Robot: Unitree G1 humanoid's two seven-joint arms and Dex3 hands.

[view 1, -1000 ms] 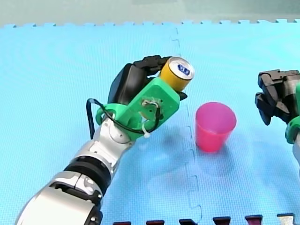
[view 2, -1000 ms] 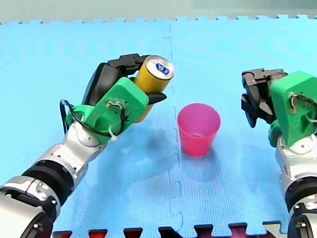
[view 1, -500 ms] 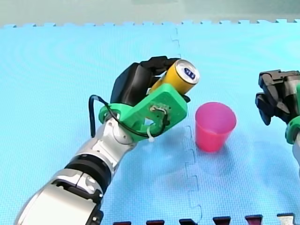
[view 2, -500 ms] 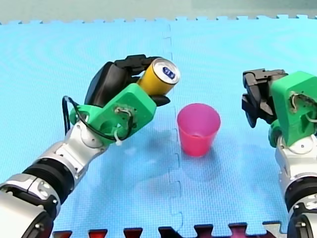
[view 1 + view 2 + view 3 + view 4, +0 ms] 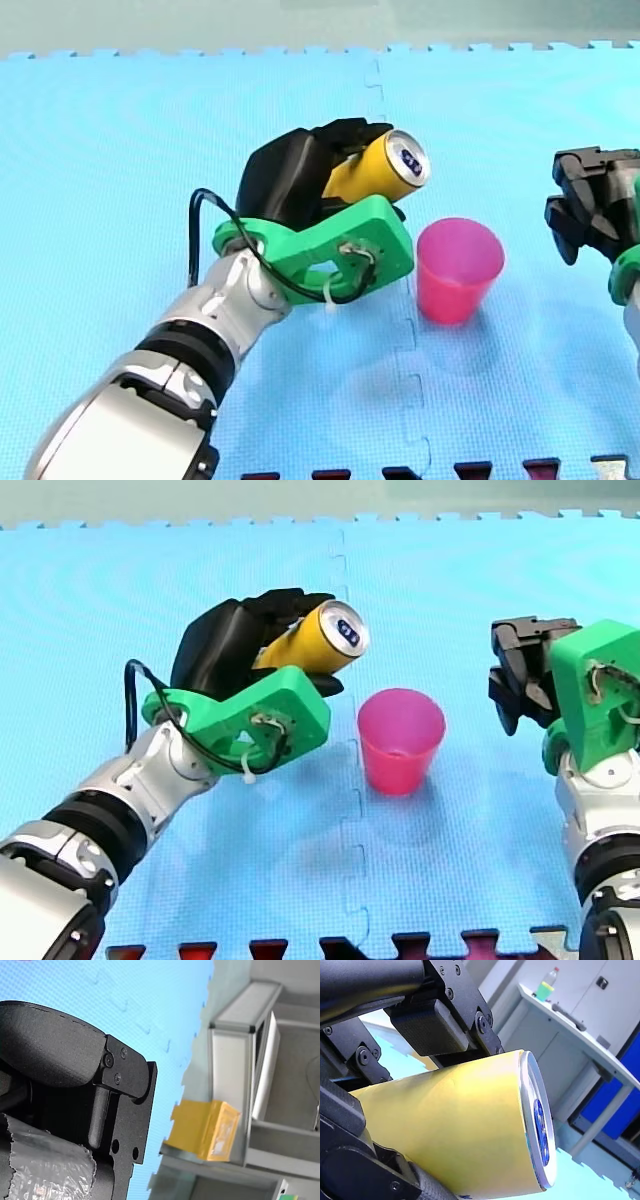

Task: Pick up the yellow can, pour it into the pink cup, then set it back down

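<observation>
My left hand [image 5: 330,165] is shut on the yellow can [image 5: 378,168], held in the air just left of the pink cup [image 5: 458,268]. The can is tipped well over, its silver top with the blue tab facing right toward the cup. The second wrist view shows the same can [image 5: 455,1130] tilted between black fingers [image 5: 440,1025]. The pink cup [image 5: 400,740] stands upright on the blue mat, and its inside looks bare. My right hand [image 5: 525,675] hangs to the right of the cup, holding nothing.
The blue foam mat [image 5: 120,150] covers the whole work surface, with a seam running down its middle past the cup. A row of dark red and black pieces [image 5: 330,950] lines the mat's near edge.
My left hand has rolled the can further over, to about halfway, and carried its top a little to the right toward the cup. The right hand and cup stayed still.
</observation>
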